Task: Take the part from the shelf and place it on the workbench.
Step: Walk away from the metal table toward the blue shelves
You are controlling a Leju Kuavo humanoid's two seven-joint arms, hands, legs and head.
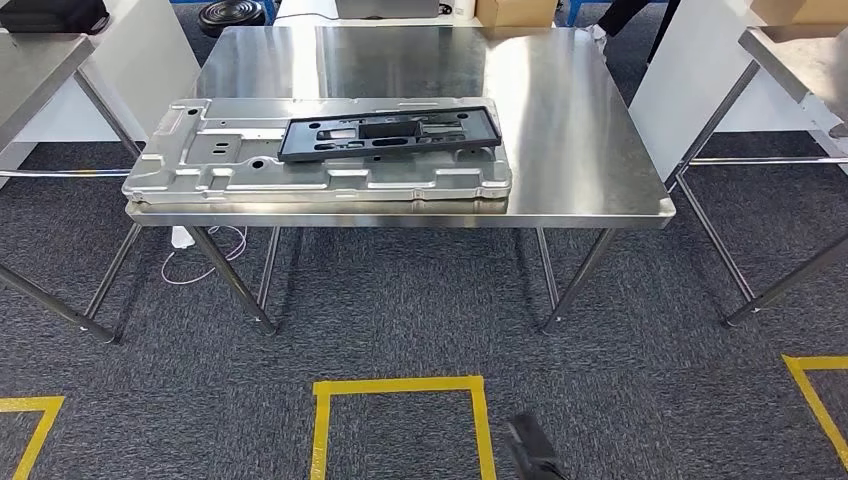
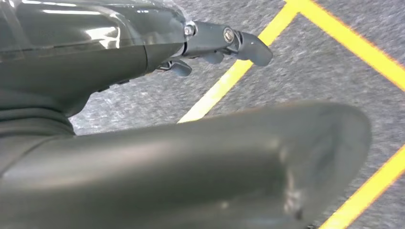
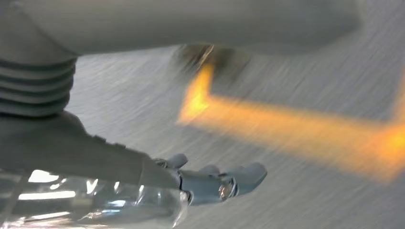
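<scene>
Black moulded plastic frame part (image 1: pixel 390 135), likely light and stiff, lies on the steel bench (image 1: pixel 580 130); best gripped by its long edges, both hands (image 2: pixel 224 45) (image 3: pixel 215 183) hang empty, fingers apart.

Looks like we're in some kind of workshop or factory test floor: stainless steel table (image 1: pixel 560 130) on thin metal legs, more steel tables either side, grey carpet floor (image 1: pixel 400 300) with yellow tape squares (image 1: pixel 400 385) marking standing spots, and a stamped metal panel (image 1: pixel 300 175) lying out.
</scene>
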